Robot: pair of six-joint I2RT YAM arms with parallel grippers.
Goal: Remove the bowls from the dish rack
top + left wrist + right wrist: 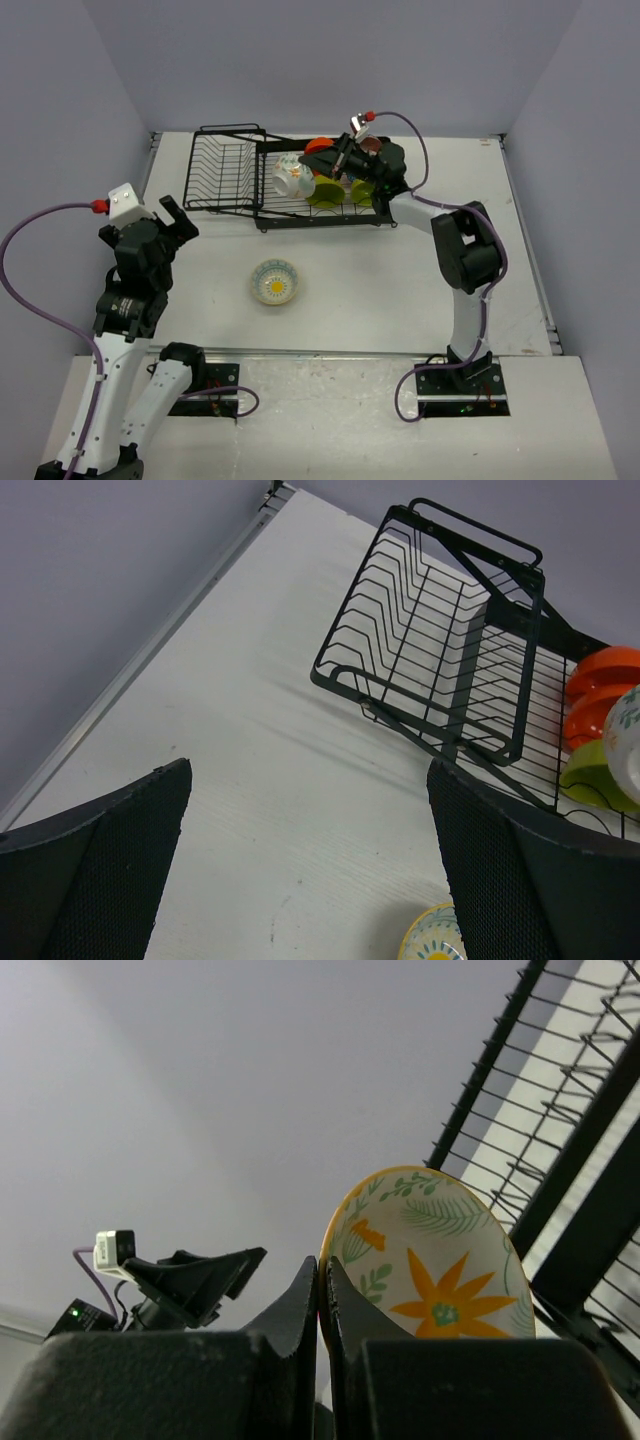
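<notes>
The black wire dish rack (pixel 225 165) stands at the back middle of the table. Its right section holds an orange-red bowl (pixel 320 147), two lime green bowls (pixel 325 193), a pinkish-brown bowl (pixel 371 146) and a cream floral bowl (pixel 290 173). My right gripper (pixel 340 160) is over that section. In the right wrist view it (pixel 322 1265) is shut on the yellow rim of the cream floral bowl (pixel 440 1260). A second floral bowl (pixel 276 281) sits upright on the table. My left gripper (pixel 175 222) is open and empty left of it, and also shows in the left wrist view (pixel 310 770).
The rack's left angled section (pixel 430 630) holds nothing. The left wrist view also shows the orange-red bowls (pixel 600 675), a lime green bowl (pixel 590 770) and the edge of the table bowl (pixel 435 945). Rack wires (pixel 560 1160) run close right of the right gripper.
</notes>
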